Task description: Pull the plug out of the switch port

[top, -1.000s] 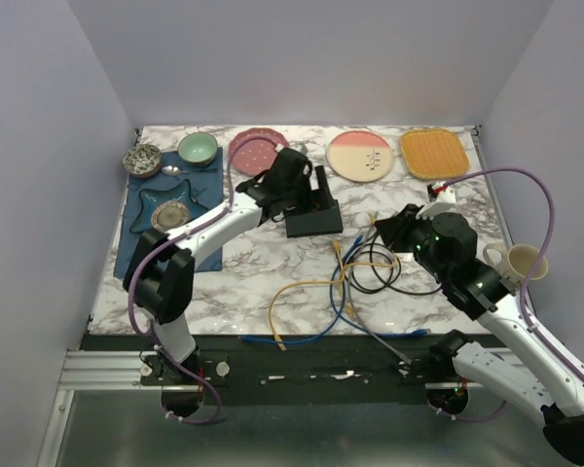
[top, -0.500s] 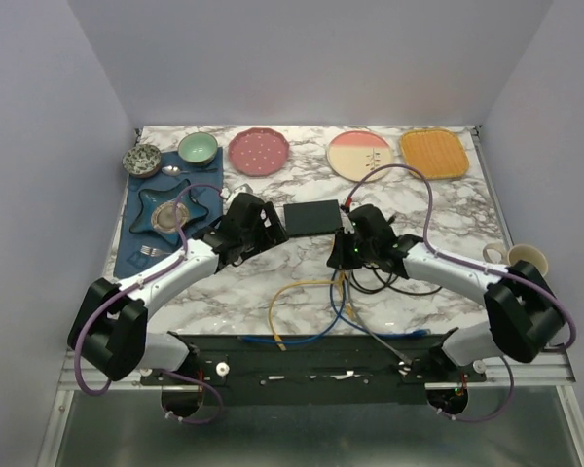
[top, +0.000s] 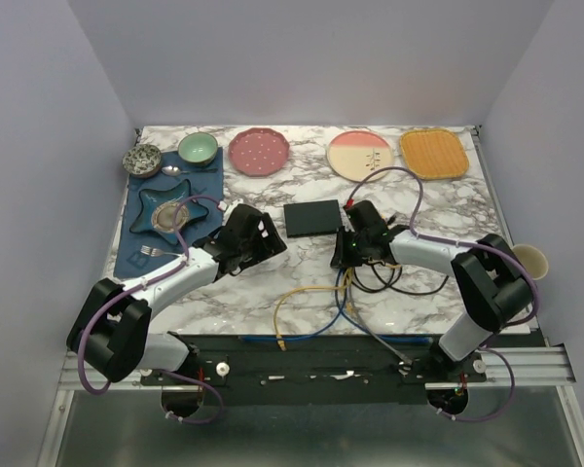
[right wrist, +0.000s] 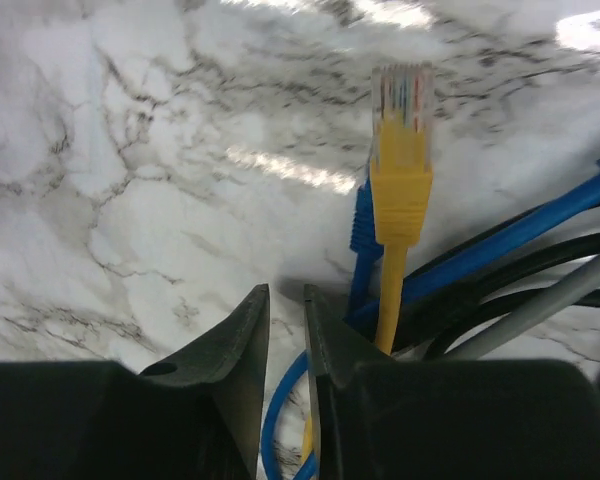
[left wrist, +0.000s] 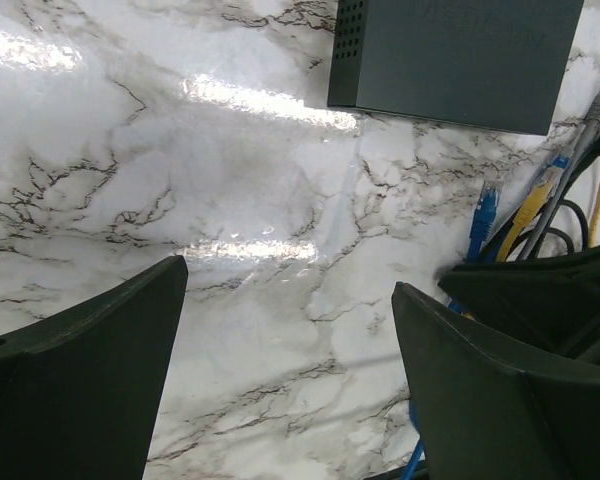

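Observation:
The switch (top: pixel 311 217) is a flat black box lying on the marble table, and no cable shows plugged into it. In the left wrist view the switch (left wrist: pixel 450 60) is at the top right, and its sockets are hidden. My left gripper (top: pixel 269 239) is open and empty over bare marble, left of the switch (left wrist: pixel 290 290). My right gripper (top: pixel 341 255) is low at the cable bundle, jaws nearly closed with nothing between them (right wrist: pixel 285 295). A loose yellow plug (right wrist: pixel 400 150) lies just right of its fingers, with a blue plug (right wrist: pixel 364 225) behind it.
Tangled black, blue, yellow and grey cables (top: pixel 365 277) lie in front of the switch. Plates (top: pixel 259 152) and an orange tray (top: pixel 433 153) line the back edge. A blue mat with dishes (top: pixel 170 209) sits at the left. A mug (top: pixel 528 261) stands at the right edge.
My left gripper, open at the switch a second ago, is now clear of it. Both arms have dropped low, and my right gripper has come down to the cables.

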`<state>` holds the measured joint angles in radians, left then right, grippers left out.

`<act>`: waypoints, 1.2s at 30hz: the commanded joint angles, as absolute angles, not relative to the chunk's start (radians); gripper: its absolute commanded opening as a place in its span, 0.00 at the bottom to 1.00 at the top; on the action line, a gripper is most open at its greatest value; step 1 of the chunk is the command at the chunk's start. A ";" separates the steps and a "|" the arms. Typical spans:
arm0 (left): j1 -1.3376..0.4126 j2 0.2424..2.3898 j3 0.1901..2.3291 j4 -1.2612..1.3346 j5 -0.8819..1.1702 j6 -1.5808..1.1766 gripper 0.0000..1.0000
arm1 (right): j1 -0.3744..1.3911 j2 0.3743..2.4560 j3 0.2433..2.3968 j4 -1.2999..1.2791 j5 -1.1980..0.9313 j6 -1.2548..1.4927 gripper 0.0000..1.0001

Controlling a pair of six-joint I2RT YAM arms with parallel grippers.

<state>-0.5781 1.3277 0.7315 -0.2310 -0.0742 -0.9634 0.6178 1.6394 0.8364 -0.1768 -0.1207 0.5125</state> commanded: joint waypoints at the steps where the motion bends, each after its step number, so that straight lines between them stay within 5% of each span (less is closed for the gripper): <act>1: -0.581 1.333 0.715 -0.169 -0.057 -0.989 0.94 | 0.503 1.761 0.836 -0.313 -0.092 0.543 0.30; 14: -0.563 1.319 0.733 -0.248 -0.080 -0.985 0.93 | 0.230 1.781 0.844 -0.388 -0.201 0.673 0.21; 24: -0.552 1.296 0.713 -0.236 -0.080 -0.992 0.93 | 0.230 1.530 0.896 -0.561 0.061 0.588 0.23; 30: -0.542 1.310 0.729 -0.236 -0.089 -1.009 0.93 | 0.232 1.318 0.897 -0.427 0.016 0.621 0.26; 36: -0.473 1.393 0.801 -0.245 -0.074 -1.086 0.90 | 0.230 1.547 1.124 -0.391 -0.154 0.644 0.24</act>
<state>-0.5167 1.3338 0.7357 -0.2344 -0.0628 -1.0267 0.2337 1.3930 0.9943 -0.4393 -0.0376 0.6281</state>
